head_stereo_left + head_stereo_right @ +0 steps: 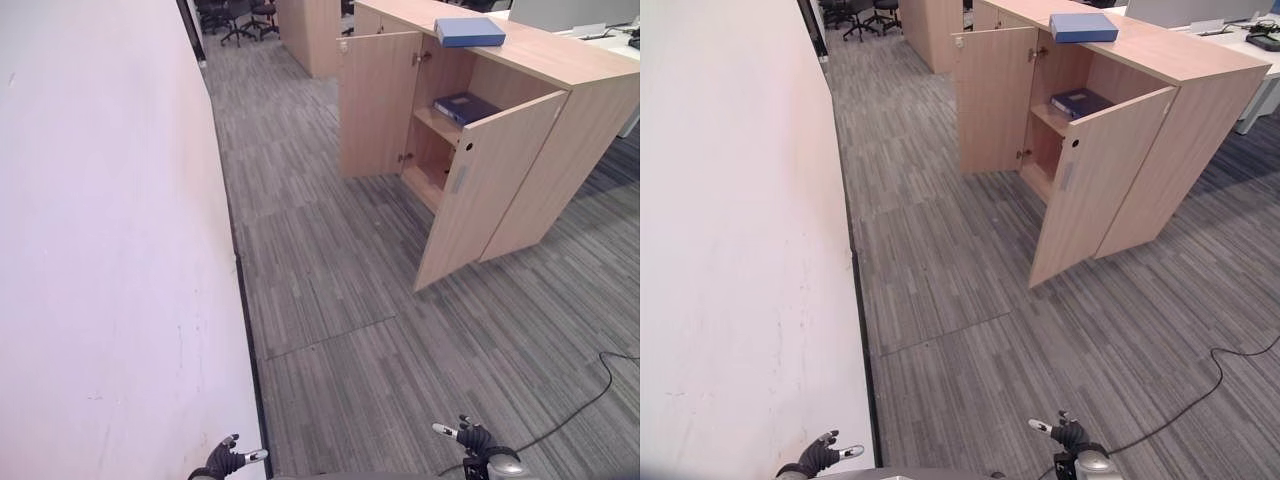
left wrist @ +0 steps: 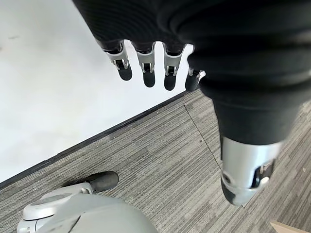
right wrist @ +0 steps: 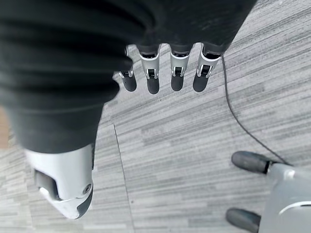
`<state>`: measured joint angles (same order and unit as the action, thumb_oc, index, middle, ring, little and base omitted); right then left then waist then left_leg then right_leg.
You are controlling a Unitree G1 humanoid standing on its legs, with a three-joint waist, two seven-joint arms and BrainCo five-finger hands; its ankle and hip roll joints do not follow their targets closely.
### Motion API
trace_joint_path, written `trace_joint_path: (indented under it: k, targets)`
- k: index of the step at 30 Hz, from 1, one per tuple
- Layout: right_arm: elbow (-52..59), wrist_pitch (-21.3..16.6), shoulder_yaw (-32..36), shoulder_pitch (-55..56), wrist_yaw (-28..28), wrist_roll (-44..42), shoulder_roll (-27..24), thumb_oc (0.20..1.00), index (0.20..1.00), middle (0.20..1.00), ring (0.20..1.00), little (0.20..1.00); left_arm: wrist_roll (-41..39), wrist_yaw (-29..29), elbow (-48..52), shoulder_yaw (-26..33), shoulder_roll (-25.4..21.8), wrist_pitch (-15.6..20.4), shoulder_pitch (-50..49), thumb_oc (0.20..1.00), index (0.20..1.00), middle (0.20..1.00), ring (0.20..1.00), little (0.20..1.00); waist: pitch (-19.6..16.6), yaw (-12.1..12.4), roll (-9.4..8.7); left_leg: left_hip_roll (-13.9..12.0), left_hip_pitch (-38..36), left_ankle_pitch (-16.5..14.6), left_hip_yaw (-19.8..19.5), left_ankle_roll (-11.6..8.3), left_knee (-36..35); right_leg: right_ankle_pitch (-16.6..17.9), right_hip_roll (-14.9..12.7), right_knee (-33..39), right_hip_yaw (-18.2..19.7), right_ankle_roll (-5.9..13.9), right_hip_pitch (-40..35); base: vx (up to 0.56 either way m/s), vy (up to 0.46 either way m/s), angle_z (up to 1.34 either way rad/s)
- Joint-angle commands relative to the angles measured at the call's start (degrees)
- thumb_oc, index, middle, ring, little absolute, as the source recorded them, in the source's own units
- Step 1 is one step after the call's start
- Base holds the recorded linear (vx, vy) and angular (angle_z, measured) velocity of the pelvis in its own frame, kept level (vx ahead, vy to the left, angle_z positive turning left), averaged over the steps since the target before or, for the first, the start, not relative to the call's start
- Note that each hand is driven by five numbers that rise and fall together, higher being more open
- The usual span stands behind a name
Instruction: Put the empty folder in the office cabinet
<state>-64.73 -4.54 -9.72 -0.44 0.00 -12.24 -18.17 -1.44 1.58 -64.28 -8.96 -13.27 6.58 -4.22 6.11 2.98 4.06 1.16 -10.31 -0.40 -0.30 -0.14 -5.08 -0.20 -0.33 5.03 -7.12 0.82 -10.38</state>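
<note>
Folder lay atop the office cabinet, whose doors stood wide; another folder occupied its shelf. Left hand and right hand hung relaxed, empty, above bare carpet, beside the wall.

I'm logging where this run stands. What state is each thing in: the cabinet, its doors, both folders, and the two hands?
Cabinet: open, upright.
Left door: swung wide open.
Right door: swung open towards the floor space in front.
Light blue folder: lying flat on the cabinet top.
Dark blue folder: lying on the shelf inside.
Left hand: open, holding nothing.
Right hand: open, holding nothing.
</note>
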Motion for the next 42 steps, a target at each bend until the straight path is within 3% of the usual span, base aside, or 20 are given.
trace_joint_path:
  k: [1,17,32,36,39,42]
  targets:
    - [1.9,-1.4,-2.1,-0.8,0.0,0.8,-0.6,1.0,1.0,1.0,1.0,1.0,-1.8,-0.3,-1.5,-0.7,-1.6,1.5,3.2,1.0,1.0,1.0,1.0,1.0,-1.2,1.1,-3.38,-2.6,1.6,-1.2,2.4,-3.14,0.1,-0.7,-7.1,0.0,0.0,7.81,2.1,0.0,0.0,0.0]
    - [-1.2,-0.5,-1.3,-1.0,0.1,0.8,-1.1,1.0,1.0,1.0,1.0,1.0,-2.6,-0.5,-2.7,0.0,-1.9,1.2,3.7,1.0,1.0,1.0,1.0,1.0,-1.1,1.0,-3.28,-3.0,1.8,-1.2,1.8,-3.39,0.1,-1.3,-6.4,0.0,-0.4,7.33,2.0,0.01,-0.011,0.0]
    - [-0.6,-0.5,-0.6,-0.9,0.2,-1.0,-1.7,1.0,1.0,1.0,1.0,1.0,-6.5,-1.1,-1.2,0.7,-2.4,0.8,5.0,1.0,1.0,1.0,1.0,1.0,0.4,0.5,-2.92,-5.5,2.1,-1.0,0.5,-4.07,2.0,-4.1,-3.7,-4.1,0.1,4.66,3.0,0.02,-0.069,0.05]
    - [-0.5,-0.9,0.0,-0.9,0.1,-2.0,-2.0,1.0,1.0,1.0,1.0,1.0,-8.1,-1.4,-0.2,0.5,-2.7,0.9,5.9,1.0,1.0,1.0,1.0,1.0,2.2,0.3,-3.57,-6.8,7.4,-2.2,0.9,-5.81,11.3,-5.4,-2.8,-5.6,0.0,3.29,4.0,-0.03,-0.118,0.04]
    - [-0.6,-0.9,1.3,-1.1,-0.4,-3.5,-2.8,1.0,1.0,1.0,1.0,1.0,-8.9,-1.4,1.8,-0.4,-2.7,0.9,7.2,1.0,1.0,1.0,1.0,1.0,5.1,-0.1,-4.76,-8.1,16.5,2.7,3.2,-6.52,28.3,-6.1,-3.1,-5.8,-1.2,1.47,2.0,-0.01,-0.165,0.28]
    - [-0.7,-0.8,1.7,-1.0,-0.6,-4.5,-2.9,1.0,1.0,1.0,1.0,1.0,-9.6,-1.2,2.2,-0.9,-2.8,1.1,7.9,1.0,1.0,1.0,1.0,1.0,5.7,-0.3,-4.83,-9.8,19.9,4.1,4.8,-6.03,29.9,-7.5,-2.9,-6.5,-1.6,1.01,1.4,0.06,-0.06,0.04]
